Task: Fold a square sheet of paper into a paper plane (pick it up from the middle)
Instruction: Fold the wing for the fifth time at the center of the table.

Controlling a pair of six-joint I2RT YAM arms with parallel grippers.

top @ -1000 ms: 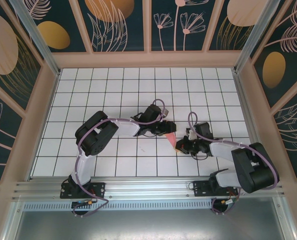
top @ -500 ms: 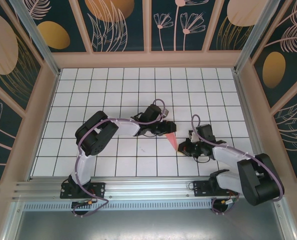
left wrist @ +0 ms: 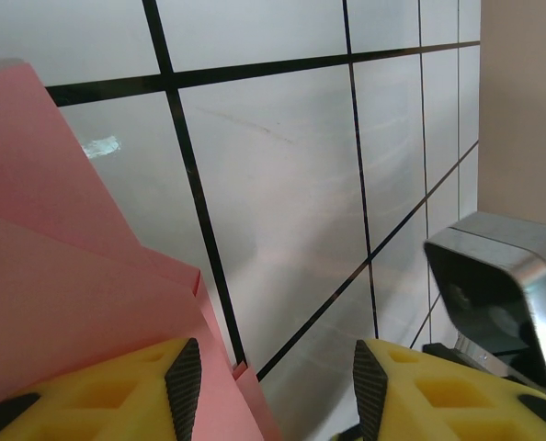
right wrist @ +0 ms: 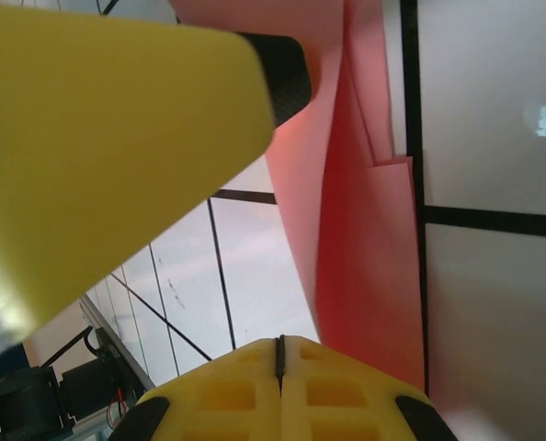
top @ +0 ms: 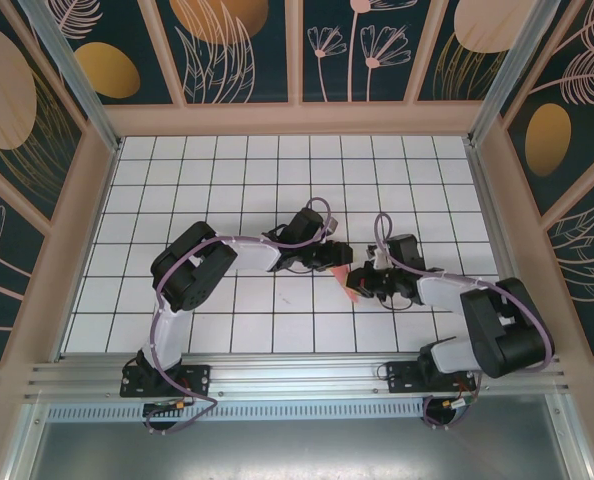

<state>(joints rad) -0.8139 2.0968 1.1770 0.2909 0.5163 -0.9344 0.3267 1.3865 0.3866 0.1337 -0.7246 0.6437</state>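
Creasing looks to be the step in hand. The salmon-pink sheet of paper [top: 345, 281], already folded into layers, lies on the white-tiled bench [top: 227, 180] near its middle, between the tips of the two arms. The left fingers [left wrist: 98, 395] stand apart with bare tile showing in the gap, grasping nothing. One of them sets its black pad against the paper (a hold-down, by the look of it, rather than a grip). The right fingers [right wrist: 218, 395] are clenched together, seam closed, just beside the paper.

To do this well, the pinning pad should sit close to the fold line and press flat so the layers cannot slide. The clenched pair can then run along the crease with light, even pressure, working away from the held end. Any sideways shove would likely skew the fold or buckle so thin a sheet. With the wrists this near each other, a stroke should be short.

From above, the arms cover most of the paper, leaving a narrow pink sliver whose outline cannot be read. How many folds are made is unclear. Whether the right fingers nip an edge of the paper cannot be told. A grey metal block [left wrist: 498, 294] at the right of the left wrist view is cut off, presumably part of the other arm.
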